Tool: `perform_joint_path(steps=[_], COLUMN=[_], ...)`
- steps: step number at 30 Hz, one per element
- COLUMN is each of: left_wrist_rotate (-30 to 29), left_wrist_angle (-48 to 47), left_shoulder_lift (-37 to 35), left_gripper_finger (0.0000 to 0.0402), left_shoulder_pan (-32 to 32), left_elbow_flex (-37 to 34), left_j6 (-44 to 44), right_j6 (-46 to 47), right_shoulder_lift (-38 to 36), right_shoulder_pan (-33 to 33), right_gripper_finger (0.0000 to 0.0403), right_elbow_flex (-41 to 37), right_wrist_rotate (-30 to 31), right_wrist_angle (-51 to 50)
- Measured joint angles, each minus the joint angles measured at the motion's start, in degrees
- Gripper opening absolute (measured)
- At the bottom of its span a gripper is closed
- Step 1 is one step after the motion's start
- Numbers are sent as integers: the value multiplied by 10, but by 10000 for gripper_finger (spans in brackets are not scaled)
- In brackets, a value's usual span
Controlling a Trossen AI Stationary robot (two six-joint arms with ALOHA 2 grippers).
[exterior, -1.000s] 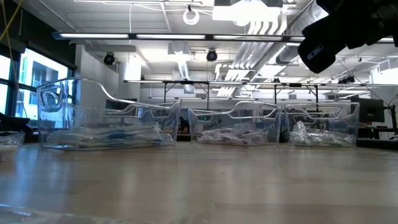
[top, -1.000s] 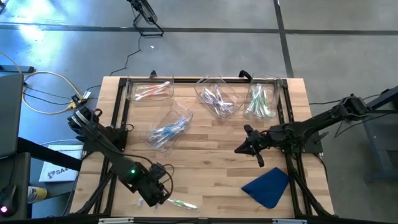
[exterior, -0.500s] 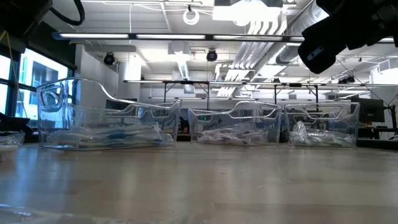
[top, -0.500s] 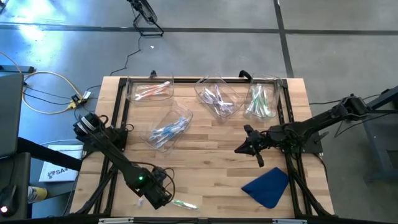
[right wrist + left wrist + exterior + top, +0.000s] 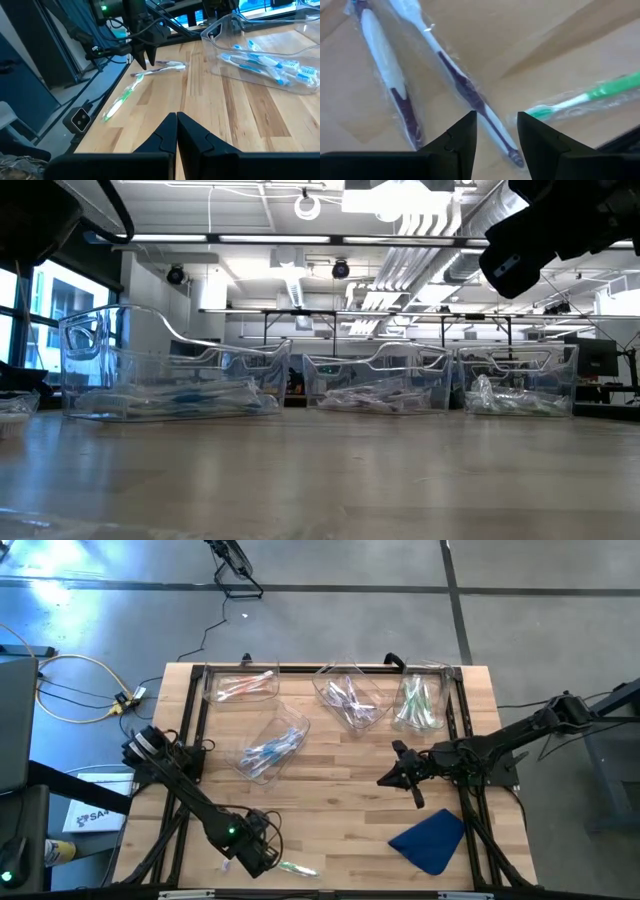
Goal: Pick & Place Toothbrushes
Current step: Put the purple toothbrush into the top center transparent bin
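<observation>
Left gripper [image 5: 262, 862], lower left of the high view, hangs with fingers spread over a purple toothbrush [image 5: 465, 90] lying on the table [image 5: 340, 760]. Right gripper [image 5: 385, 780], pressed together, waits right of centre.

Almost no writing can be read here. The one exception is a white sheet [image 5: 88, 817] lying off the table's left edge, beside the left arm's base, seen from above. It carries dark printed letters that look like "SA", with the rest cut off or too small to make out. The toothbrushes and clear bins show no legible brand or label.
</observation>
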Motion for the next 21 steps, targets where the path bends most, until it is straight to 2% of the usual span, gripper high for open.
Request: perform_joint_path(steps=[21], left_wrist_rotate=[-21], left_wrist_angle=[-26], left_shoulder_lift=[11], left_gripper_finger=[136], left_shoulder_pan=[0], left_elbow_flex=[0], left_j6=[-18], right_j6=[2], right_shoulder_lift=[0], right_shoulder_pan=[0], right_gripper_finger=[3], right_elbow_flex=[0], right_wrist_rotate=[0], right_wrist_angle=[0])
